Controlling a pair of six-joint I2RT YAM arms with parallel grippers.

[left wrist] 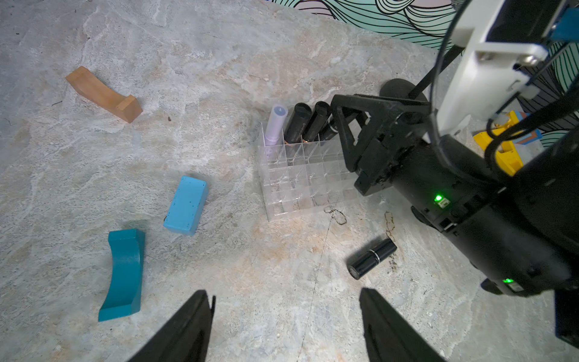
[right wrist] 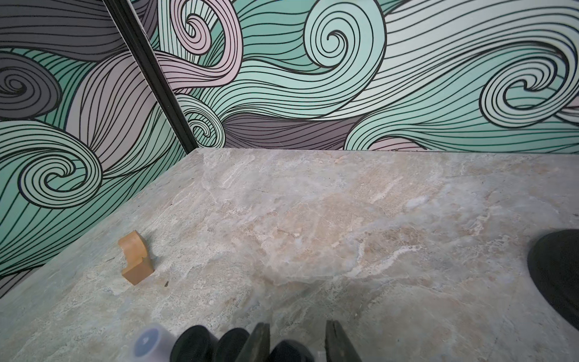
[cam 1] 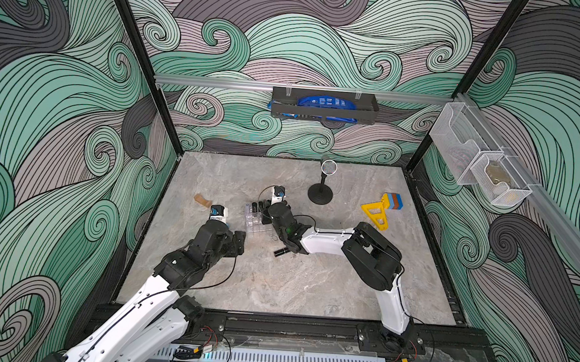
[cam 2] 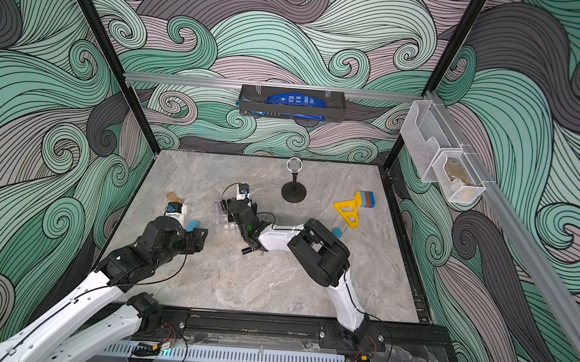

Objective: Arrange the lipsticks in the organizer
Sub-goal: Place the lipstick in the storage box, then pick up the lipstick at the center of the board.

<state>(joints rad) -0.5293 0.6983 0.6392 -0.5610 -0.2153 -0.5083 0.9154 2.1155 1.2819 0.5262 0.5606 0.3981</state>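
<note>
The clear organizer [left wrist: 300, 185] stands mid-table, also visible in both top views [cam 1: 254, 223] [cam 2: 224, 224]. In its far row stand two black lipsticks [left wrist: 297, 122] [left wrist: 316, 120], and a third [left wrist: 329, 130] is partly hidden by my right gripper [left wrist: 343, 125]. In the right wrist view that gripper [right wrist: 297, 324] is open, its jaws standing either side of the third lipstick's top [right wrist: 289, 351], with a gap at one finger. Another lipstick [left wrist: 371, 258] [cam 1: 280, 252] lies on its side on the table. My left gripper [left wrist: 283, 291] hovers open and empty, short of it.
A pale lavender tube [left wrist: 275, 125] stands in the organizer beside the lipsticks. A tan wooden block [left wrist: 103, 94], a light blue block [left wrist: 186, 205] and a teal curved block [left wrist: 123, 275] lie to the left. A microphone stand [cam 1: 321, 191] and a yellow toy [cam 1: 377, 214] sit to the right.
</note>
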